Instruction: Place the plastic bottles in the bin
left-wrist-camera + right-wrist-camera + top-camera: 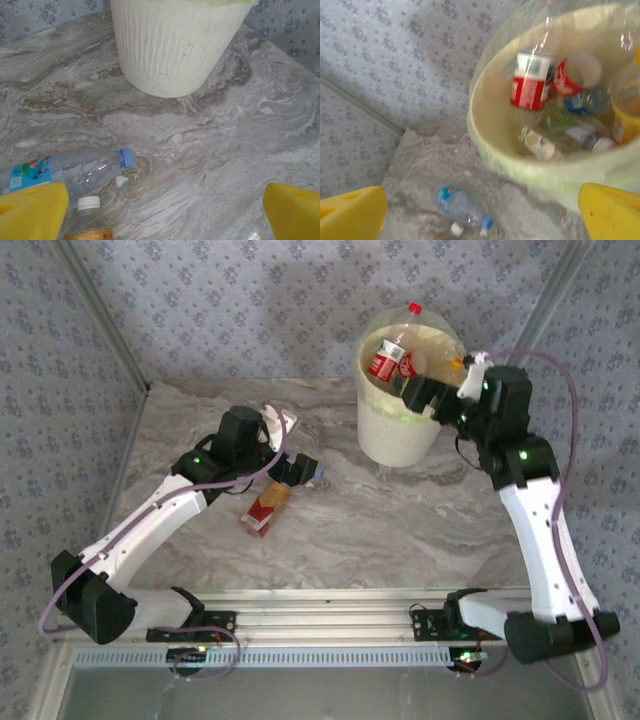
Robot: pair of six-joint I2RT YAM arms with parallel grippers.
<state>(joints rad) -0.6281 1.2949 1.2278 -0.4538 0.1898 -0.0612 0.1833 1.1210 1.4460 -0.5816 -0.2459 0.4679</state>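
Note:
The bin [398, 435] stands at the back right of the table, with several plastic bottles inside, one with a red label [388, 360]. In the right wrist view the bin's rim [490, 135] is close ahead and the red-labelled bottle [532, 80] leans among the others. My right gripper [428, 396] hovers at the bin's near rim, its yellow fingers [350, 212] wide apart and empty. A clear bottle with a blue label and blue cap [75, 172] lies on the table, beside an orange-labelled, white-capped bottle [90, 220]. My left gripper [300, 468] is open high above the table, with nothing between its fingers [292, 210].
The orange-labelled bottle [265, 508] lies under the left arm near the table's middle. The blue-capped bottle [460, 205] lies left of the bin. Patterned walls close in the table at the back and sides. Bare marble stretches between the bottles and the bin's wall [175, 45].

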